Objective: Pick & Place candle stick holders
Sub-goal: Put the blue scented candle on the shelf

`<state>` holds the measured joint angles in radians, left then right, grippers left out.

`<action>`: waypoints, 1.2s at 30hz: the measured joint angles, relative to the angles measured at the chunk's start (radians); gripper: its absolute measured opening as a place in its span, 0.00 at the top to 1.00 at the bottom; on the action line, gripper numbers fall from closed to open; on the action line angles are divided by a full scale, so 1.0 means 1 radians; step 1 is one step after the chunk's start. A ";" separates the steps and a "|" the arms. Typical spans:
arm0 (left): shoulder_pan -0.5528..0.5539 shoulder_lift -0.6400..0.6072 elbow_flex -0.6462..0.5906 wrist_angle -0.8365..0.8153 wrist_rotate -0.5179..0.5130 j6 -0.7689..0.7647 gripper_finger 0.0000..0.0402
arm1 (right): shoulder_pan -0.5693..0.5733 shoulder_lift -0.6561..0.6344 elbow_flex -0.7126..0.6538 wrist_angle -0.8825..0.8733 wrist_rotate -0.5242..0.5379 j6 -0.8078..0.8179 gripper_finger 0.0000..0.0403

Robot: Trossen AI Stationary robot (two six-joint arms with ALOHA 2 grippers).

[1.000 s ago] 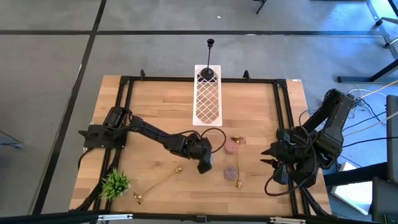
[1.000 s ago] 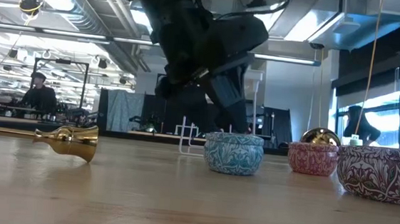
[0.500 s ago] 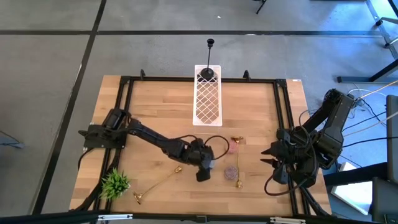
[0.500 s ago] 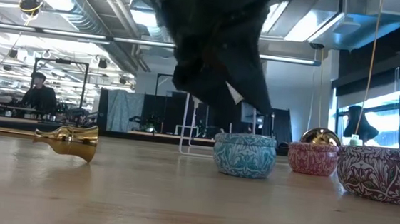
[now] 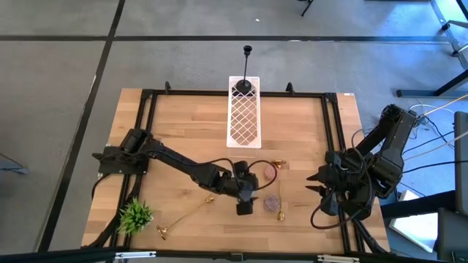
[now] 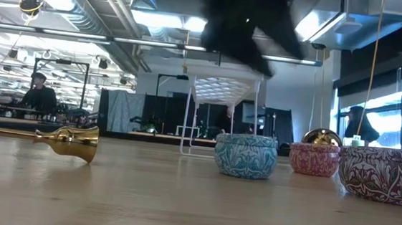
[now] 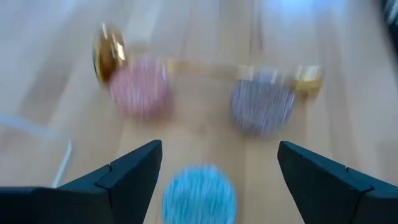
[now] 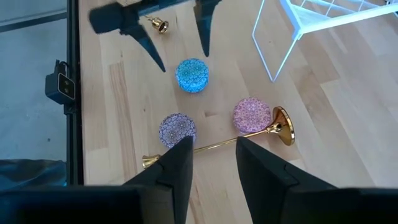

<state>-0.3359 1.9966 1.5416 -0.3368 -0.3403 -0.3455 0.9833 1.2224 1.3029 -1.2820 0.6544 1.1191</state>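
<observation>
Wooden table (image 5: 183, 124) with a black frame carries a white wire rack (image 5: 244, 117), where one black candle stick holder (image 5: 246, 73) stands at the far end. Left gripper (image 5: 245, 199) hangs over a small blue patterned tin (image 8: 191, 74), its fingers (image 7: 124, 177) wide apart and holding nothing. A shiny gold candle stick holder (image 8: 217, 145) lies beside a pink tin (image 8: 252, 115) and a purple tin (image 8: 177, 128); another gold holder (image 5: 184, 218) lies near a green plant tuft (image 5: 135, 215). Right gripper (image 5: 313, 185) waits at the table's right edge, fingers (image 8: 171, 171) slightly apart and empty.

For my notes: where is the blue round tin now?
In the right wrist view the blue tin sits on the table between the left end effector's open fingers, beyond the pink tin.
</observation>
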 joint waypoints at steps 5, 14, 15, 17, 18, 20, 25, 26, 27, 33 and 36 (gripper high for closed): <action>-0.005 0.000 -0.001 0.027 0.023 -0.007 0.21 | 0.000 0.000 0.000 0.003 0.011 0.001 0.69; 0.003 0.000 -0.001 -0.007 0.125 -0.021 0.21 | 0.000 0.000 0.000 0.007 0.016 0.003 0.69; 0.008 0.001 -0.001 -0.018 0.141 -0.035 0.21 | 0.000 0.000 0.000 0.007 0.016 0.003 0.69; 0.018 0.013 -0.002 -0.036 0.178 -0.057 0.21 | 0.000 0.000 0.000 0.007 0.016 0.003 0.69; 0.021 0.019 -0.007 -0.051 0.193 -0.060 0.20 | 0.000 0.000 0.000 0.007 0.015 0.003 0.69; 0.026 0.040 -0.015 -0.063 0.228 -0.075 0.18 | 0.000 0.000 0.000 0.007 0.015 0.003 0.69; 0.046 0.097 -0.014 -0.042 0.358 -0.153 0.10 | 0.000 0.000 0.000 0.007 0.016 0.003 0.69; 0.046 0.101 -0.014 -0.027 0.345 -0.158 0.09 | 0.000 0.000 0.000 0.007 0.016 0.003 0.69; 0.045 0.103 -0.014 -0.015 0.330 -0.160 0.08 | 0.000 0.000 0.000 0.007 0.016 0.003 0.69; 0.033 0.094 -0.019 0.021 0.188 -0.157 0.08 | 0.000 0.000 0.000 0.007 0.000 0.011 0.69; 0.035 0.082 -0.015 0.024 0.148 -0.146 0.08 | 0.000 0.000 0.000 0.007 0.000 0.011 0.69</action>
<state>-0.3009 2.0785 1.5261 -0.3130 -0.1919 -0.4913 0.9833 1.2221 1.3033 -1.2751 0.6540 1.1297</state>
